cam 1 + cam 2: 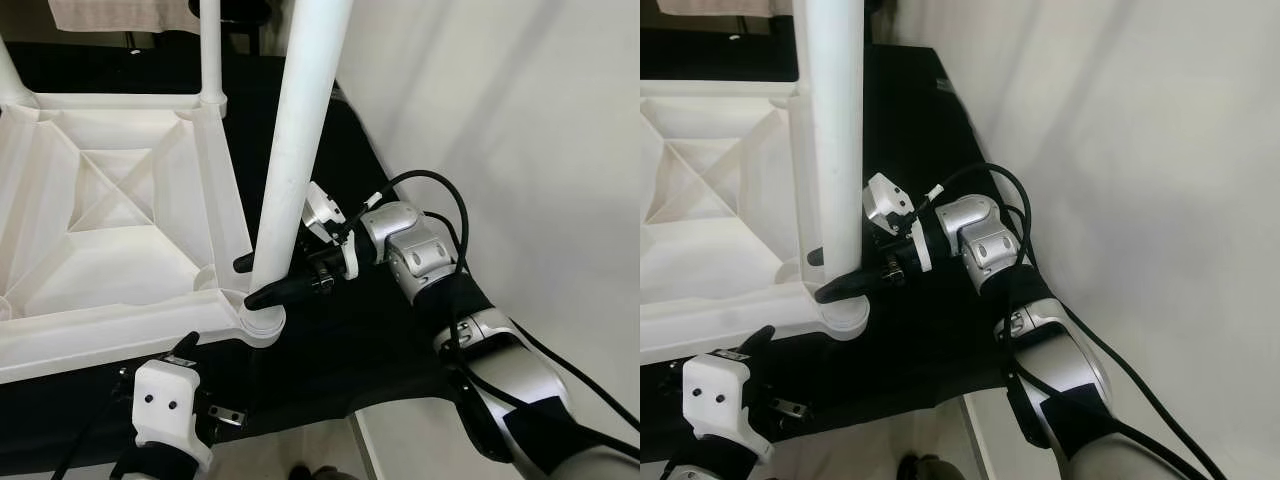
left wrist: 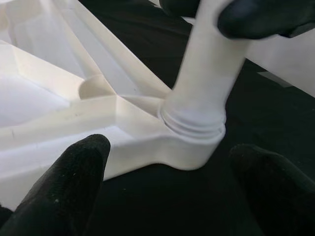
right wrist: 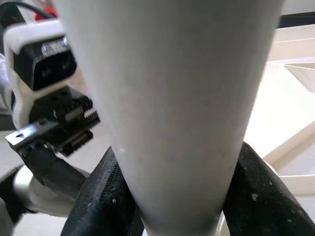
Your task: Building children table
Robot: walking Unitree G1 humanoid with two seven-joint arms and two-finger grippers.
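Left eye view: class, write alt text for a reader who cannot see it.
The right gripper clamps a white table leg just above its corner socket in the upturned white tabletop. The left gripper sits open below that corner, over black cloth.

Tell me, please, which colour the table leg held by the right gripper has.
The table leg is plain white, clearest in the left eye view.

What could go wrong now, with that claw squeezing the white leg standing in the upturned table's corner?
The right gripper grips the table leg only near its base, so the leg could tilt in the corner socket. The left gripper is open beside the socket, not holding the upturned tabletop, which might shift.
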